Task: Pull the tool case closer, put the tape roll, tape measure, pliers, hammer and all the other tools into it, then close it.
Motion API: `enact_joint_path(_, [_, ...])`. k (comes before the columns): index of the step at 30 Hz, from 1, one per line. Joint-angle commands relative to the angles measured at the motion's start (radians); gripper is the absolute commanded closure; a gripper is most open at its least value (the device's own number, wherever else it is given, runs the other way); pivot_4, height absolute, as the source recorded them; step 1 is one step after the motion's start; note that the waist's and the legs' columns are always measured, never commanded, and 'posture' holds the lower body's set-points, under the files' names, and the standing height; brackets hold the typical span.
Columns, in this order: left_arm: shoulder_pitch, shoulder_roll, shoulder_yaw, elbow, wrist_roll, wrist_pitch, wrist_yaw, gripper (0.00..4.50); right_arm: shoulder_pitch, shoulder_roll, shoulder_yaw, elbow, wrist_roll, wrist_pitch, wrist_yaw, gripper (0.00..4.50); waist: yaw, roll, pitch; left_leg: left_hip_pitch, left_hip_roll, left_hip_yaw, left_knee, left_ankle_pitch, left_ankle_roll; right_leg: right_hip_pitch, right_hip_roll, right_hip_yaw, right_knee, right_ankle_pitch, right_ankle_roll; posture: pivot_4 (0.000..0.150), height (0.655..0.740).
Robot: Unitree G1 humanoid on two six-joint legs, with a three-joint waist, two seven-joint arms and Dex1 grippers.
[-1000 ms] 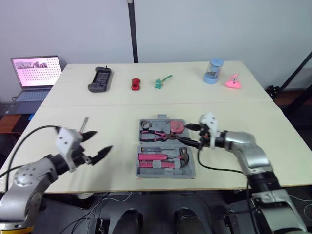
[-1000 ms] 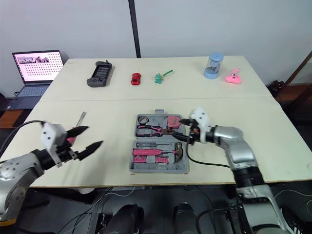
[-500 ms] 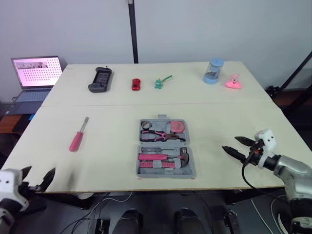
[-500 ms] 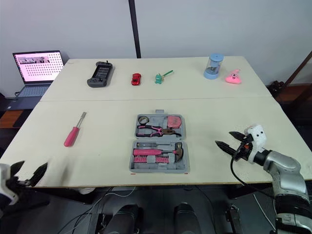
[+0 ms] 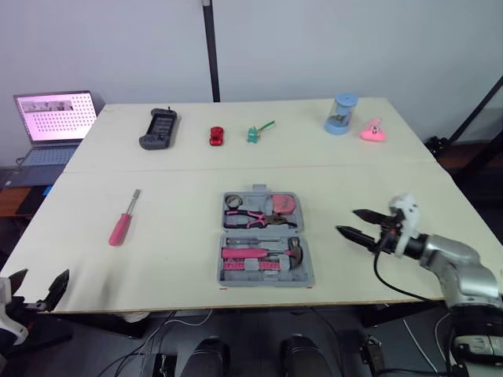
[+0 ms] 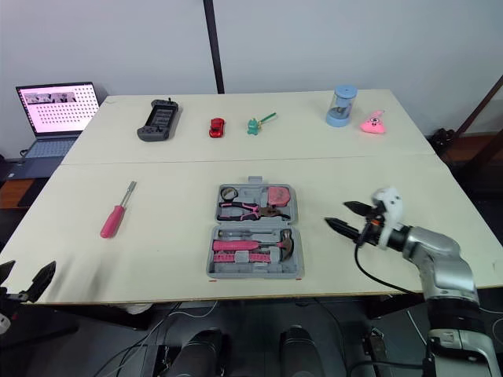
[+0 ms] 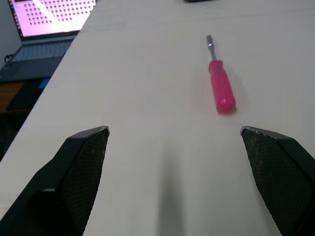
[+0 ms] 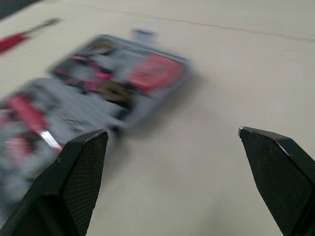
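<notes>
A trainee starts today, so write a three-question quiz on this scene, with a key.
1. True or false: the case is shut.
2. The screwdriver lies: A in the case; B left of the case; C right of the case.
3. Which gripper is nearer the case?
Key: 1 false; 2 B; 3 the right gripper.

Head eyes look down over the whole bench [image 5: 181, 228]; wrist cameras skim it low, facing screwdriver [image 7: 220, 88] and tool case [image 8: 88, 93].
</notes>
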Motion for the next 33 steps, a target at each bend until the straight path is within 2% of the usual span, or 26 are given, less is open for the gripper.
enact_joint_path(1, [0.019,-0.022,-0.007,-0.101,-0.026,0.041,0.040,0.00,-0.108,-0.027,0.085,-0.152,0.042,0.111,0.055,0.02,0.001,0.000,0.000,0.000,0.000,0.000,0.000,0.000,0.000,0.000,0.000,0.000,0.000,0.000,0.000,0.150,0.6753])
enact_joint_path(6, [0.040,-0.046,-0.034,-0.233,-0.020,0.138,0.120,0.00,-0.333,-0.026,0.236,-0.277,0.086,0.265,0.155,0.02,0.003,0.000,0.000,-0.001,0.000,-0.001,0.000,0.000,0.000,-0.001,0.000,0.000,-0.001,0.000,-0.001,0.150,0.6753])
enact_joint_path(10, [0.049,-0.064,-0.041,-0.320,-0.044,0.217,0.179,0.00,-0.456,-0.011,0.280,-0.298,0.118,0.314,0.195,0.02,0.006,-0.002,0.000,-0.003,-0.001,-0.002,0.000,0.000,0.000,-0.001,-0.001,-0.001,-0.002,0.000,-0.001,0.150,0.6753])
enact_joint_path(18, [0.027,-0.044,-0.041,-0.415,-0.036,0.346,0.273,0.00,-0.564,0.001,0.331,-0.309,0.132,0.347,0.239,0.02,0.004,-0.002,0.000,-0.004,-0.001,-0.002,0.000,0.000,0.000,-0.002,-0.001,-0.001,-0.002,0.001,0.001,0.150,0.6753])
enact_joint_path(24, [-0.154,0.062,-0.090,-0.362,0.000,0.502,0.341,0.00,-0.576,0.006,0.331,-0.333,0.135,0.367,0.206,0.02,0.006,-0.002,0.000,-0.004,-0.002,-0.003,0.000,0.000,0.000,-0.002,0.001,-0.002,-0.002,0.001,0.001,0.150,0.6753])
enact_joint_path(29, [-0.302,0.162,-0.155,-0.216,0.015,0.598,0.308,0.00,-0.546,0.000,0.302,-0.378,0.158,0.389,0.166,0.02,-0.003,-0.002,0.000,-0.004,-0.002,-0.003,0.000,0.000,-0.001,-0.004,0.001,-0.002,-0.001,0.002,0.002,0.150,0.6753])
enact_joint_path(33, [-0.486,0.229,-0.253,0.000,0.045,0.612,0.234,0.00,-0.514,-0.006,0.270,-0.409,0.154,0.404,0.095,0.02,0.003,-0.002,0.000,-0.004,-0.002,-0.003,-0.001,0.001,-0.001,-0.005,0.001,-0.002,0.000,0.002,0.002,0.150,0.6753])
